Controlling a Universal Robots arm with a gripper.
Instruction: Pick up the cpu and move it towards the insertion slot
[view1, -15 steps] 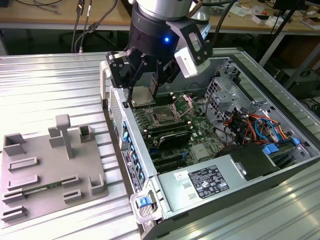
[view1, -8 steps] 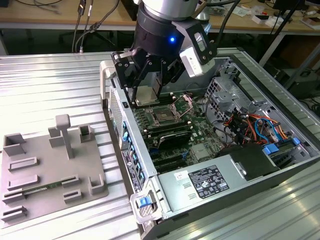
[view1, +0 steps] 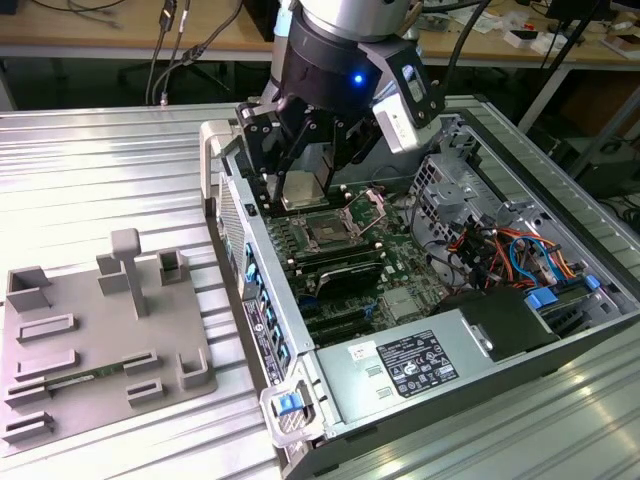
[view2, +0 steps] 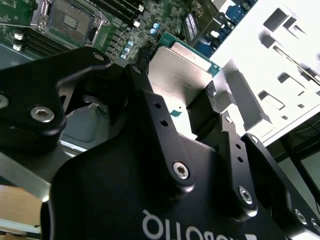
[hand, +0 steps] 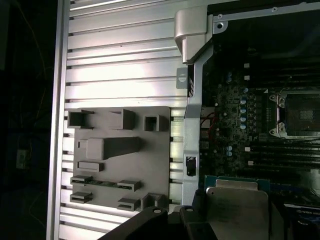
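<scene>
Silvery metal faces the cpu (view1: 300, 188), which hangs clamped by its opposite edges in the half-open gripper (view1: 302, 190), just above the insertion slot (view1: 330, 232) and toward the case wall. It looks light, stiff, smooth and fragile underneath, so edges seem the safest hold.

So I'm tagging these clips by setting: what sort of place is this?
Most likely a robotics lab or test workshop. An opened computer case lies on a ribbed aluminium table beside a grey fixture plate, with cable-strewn wooden benches behind. The hand holds the cpu above the motherboard, near the insertion slot.
</scene>
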